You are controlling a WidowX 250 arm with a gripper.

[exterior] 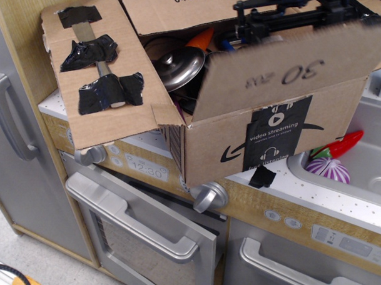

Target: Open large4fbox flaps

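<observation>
The large4fbox (pixel 216 148) is a brown cardboard box with a black smile-arrow logo and "video streaming" tape, standing on a toy kitchen counter. Its near flap printed "30 Z03" (pixel 288 67) is tilted outward toward me, seen almost edge-on. The left flap with black tape patches (pixel 100 77) is folded out flat. The far flap printed "6408135" (pixel 173 8) stands open at the back. My black gripper (pixel 292 11) is at the top edge of the near flap, above the box opening; its jaws are not clear to see. Inside lie a metal pot lid (pixel 178 65) and an orange item (pixel 202 37).
A grey sink (pixel 366 167) at right holds a red toy (pixel 344 143) and a purple-white ball (pixel 328 170). Below are the oven door with its handle (pixel 137 219), a knob (pixel 208 195) and a clock panel (pixel 144 164). A grey fridge handle (pixel 5 114) is at left.
</observation>
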